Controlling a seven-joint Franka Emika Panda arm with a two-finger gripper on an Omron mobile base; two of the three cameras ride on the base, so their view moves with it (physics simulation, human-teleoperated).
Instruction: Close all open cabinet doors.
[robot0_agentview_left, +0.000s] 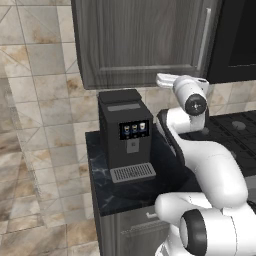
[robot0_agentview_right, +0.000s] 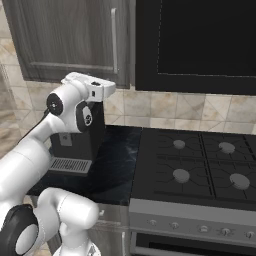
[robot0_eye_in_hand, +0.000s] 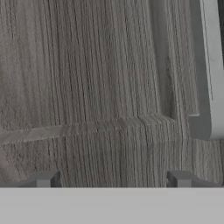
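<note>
A dark wood-grain cabinet door (robot0_agentview_left: 140, 40) hangs above the counter, with a long silver bar handle (robot0_agentview_left: 204, 40) near its right edge. It also appears in the right base view as the cabinet door (robot0_agentview_right: 65, 35) with its handle (robot0_agentview_right: 114, 40). It lies about flush with the cabinet front; I cannot tell whether a gap is left. In the hand view the door panel (robot0_eye_in_hand: 87, 87) is very close, its handle (robot0_eye_in_hand: 212, 65) at the right. My gripper (robot0_eye_in_hand: 113, 180) faces the door's lower framed part, open, with its fingertips (robot0_eye_in_hand: 43, 179) wide apart and nothing between them.
A black coffee machine (robot0_agentview_left: 125, 135) stands on the dark counter (robot0_agentview_left: 125, 195) below the hand. To the right are a black gas stove (robot0_agentview_right: 200, 170) and, above it, a black glass microwave (robot0_agentview_right: 200, 40). A tiled wall is to the left.
</note>
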